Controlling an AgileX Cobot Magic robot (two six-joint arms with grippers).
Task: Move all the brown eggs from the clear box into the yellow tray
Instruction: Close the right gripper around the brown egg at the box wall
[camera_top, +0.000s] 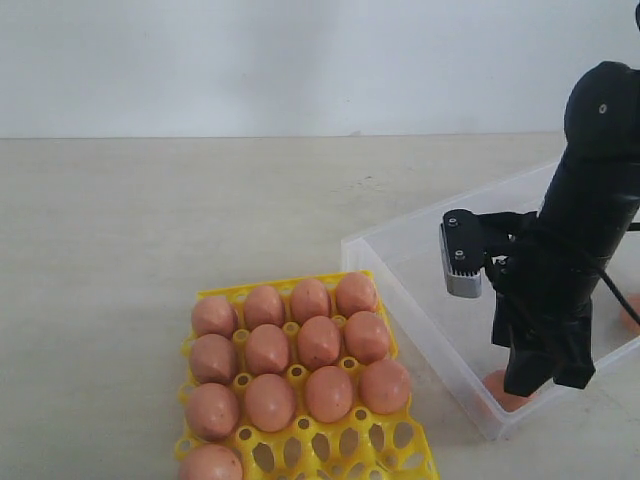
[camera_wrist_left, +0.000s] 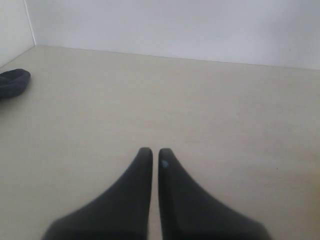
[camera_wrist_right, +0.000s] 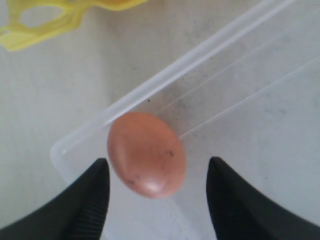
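Observation:
The yellow tray (camera_top: 300, 424) lies at the lower left of the exterior view and holds several brown eggs (camera_top: 318, 342); its front sockets are empty. To its right stands the clear box (camera_top: 430, 340). My right gripper (camera_top: 540, 385) reaches down into the box's near corner, over one egg (camera_top: 503, 388). In the right wrist view the right gripper (camera_wrist_right: 158, 162) is open, and this egg (camera_wrist_right: 146, 152) lies on the box floor between the fingertips, nearer one finger (camera_wrist_right: 95, 195). Another egg (camera_top: 632, 312) shows at the right edge. My left gripper (camera_wrist_left: 155, 151) is shut on nothing above bare table.
The clear box's rim (camera_wrist_right: 200, 55) runs close behind the egg, and a corner of the yellow tray (camera_wrist_right: 45, 27) shows beyond it. A dark object (camera_wrist_left: 12, 82) lies on the table far from the left gripper. A pale wall backs the table.

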